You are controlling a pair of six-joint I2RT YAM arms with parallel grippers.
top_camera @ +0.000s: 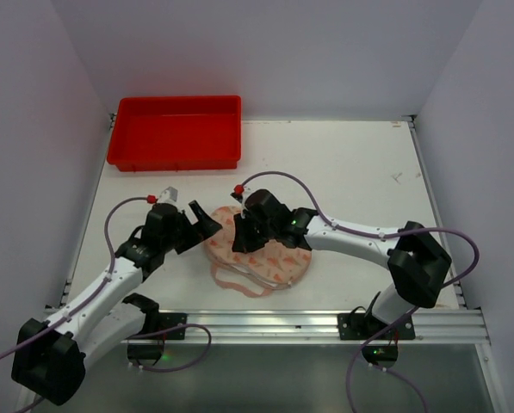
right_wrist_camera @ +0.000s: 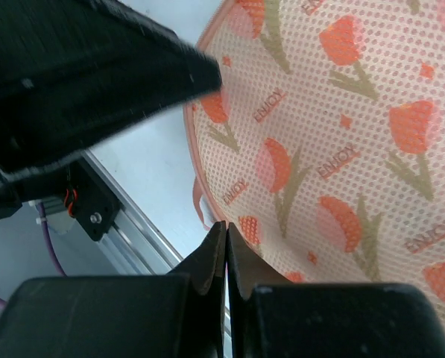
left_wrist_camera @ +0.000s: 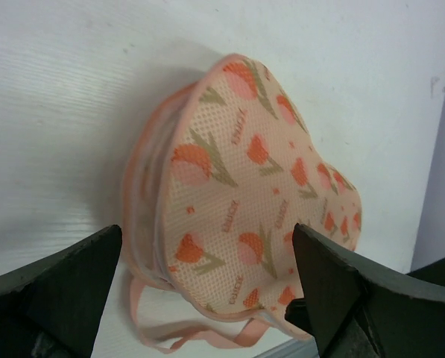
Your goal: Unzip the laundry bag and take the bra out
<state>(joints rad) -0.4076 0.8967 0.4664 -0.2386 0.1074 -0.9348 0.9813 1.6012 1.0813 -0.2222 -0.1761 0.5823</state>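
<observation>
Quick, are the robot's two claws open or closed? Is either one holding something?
Left gripper: open, holding nothing.
Right gripper: shut, at the edge of the mesh bag; whether it pinches anything cannot be told.

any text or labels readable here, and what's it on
"ENJOY": printed many times among the tulips on the mesh laundry bag, clear in the right wrist view.
The same small words on the bag in the left wrist view: too blurred to read.
Small dark marks on the table in the top view: too small to read.
Red tray: no text visible.
</observation>
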